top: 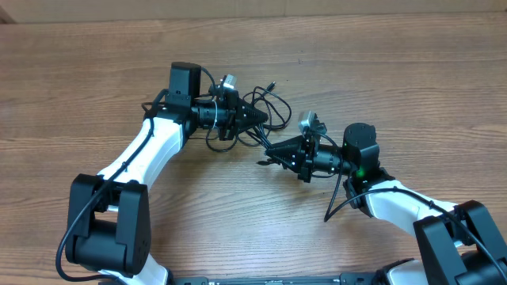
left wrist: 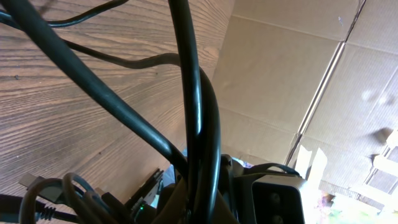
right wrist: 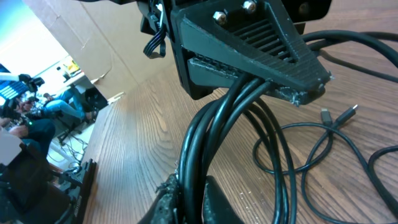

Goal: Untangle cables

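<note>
While overhead shows the cables (top: 273, 101) bunched mid-table (top: 95, 79), left gripper (top: 258, 119) and right gripper (top: 269, 150) are both clamped tight on strands.
Left wrist: cords cross close to the lens.
Right wrist: strands span both grippers. Probably light, limp and slick; regrip near the loose plug (right wrist: 339, 114).

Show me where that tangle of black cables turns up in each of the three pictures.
Overhead: the cables sit at upper centre, a loose tangle of loops.
Left wrist: the cables fill the foreground as thick dark strands crossing from top to bottom.
Right wrist: the cables rise as a bundle from bottom centre, loose loops lying to the right.
Shared landmark: the wooden table beneath them in all three.
</note>
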`<action>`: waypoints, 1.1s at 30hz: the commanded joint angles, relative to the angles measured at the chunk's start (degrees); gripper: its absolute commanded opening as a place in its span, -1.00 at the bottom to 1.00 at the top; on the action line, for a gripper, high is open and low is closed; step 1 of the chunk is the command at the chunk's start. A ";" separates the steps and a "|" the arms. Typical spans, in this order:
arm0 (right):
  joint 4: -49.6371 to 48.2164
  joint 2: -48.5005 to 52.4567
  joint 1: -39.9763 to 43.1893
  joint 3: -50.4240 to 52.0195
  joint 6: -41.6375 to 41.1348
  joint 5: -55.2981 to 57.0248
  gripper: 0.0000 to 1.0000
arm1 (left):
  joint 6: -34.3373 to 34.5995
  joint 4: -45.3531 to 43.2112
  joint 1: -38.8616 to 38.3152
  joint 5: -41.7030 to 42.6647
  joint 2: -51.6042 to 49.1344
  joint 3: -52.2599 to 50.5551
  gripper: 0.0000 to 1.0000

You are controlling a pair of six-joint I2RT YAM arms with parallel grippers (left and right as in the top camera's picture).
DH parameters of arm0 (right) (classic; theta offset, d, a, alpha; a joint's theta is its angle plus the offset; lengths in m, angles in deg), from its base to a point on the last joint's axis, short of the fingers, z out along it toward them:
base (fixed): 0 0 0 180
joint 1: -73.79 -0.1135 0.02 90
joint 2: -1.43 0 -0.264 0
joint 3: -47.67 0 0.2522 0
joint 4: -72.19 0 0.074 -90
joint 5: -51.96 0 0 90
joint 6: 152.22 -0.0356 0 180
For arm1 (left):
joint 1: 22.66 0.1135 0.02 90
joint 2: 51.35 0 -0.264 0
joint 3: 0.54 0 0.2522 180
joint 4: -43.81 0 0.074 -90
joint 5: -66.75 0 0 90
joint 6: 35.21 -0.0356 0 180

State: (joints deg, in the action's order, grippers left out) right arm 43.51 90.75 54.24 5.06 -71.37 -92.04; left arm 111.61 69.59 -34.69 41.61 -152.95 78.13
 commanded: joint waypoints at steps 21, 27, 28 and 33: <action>-23.87 -0.42 -0.33 -0.55 -13.64 -2.69 -0.92 | -3.08 0.15 -1.90 -5.51 0.79 0.83 -0.91; -24.00 -0.42 -0.33 -0.55 -13.60 -2.62 -0.92 | -3.06 0.15 -3.48 -6.80 0.79 0.83 -0.92; -24.00 -0.42 -0.33 -0.55 -13.57 -2.40 -0.92 | -3.06 0.15 -3.65 -6.80 0.79 0.83 -0.92; -23.93 -0.42 0.20 -0.55 -12.76 1.33 -0.92 | -3.10 0.20 -3.76 -6.27 0.79 0.83 -0.91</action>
State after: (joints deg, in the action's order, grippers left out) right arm 20.02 91.03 54.26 5.28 -84.46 -93.50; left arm 109.84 69.80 -38.06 35.14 -152.82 78.52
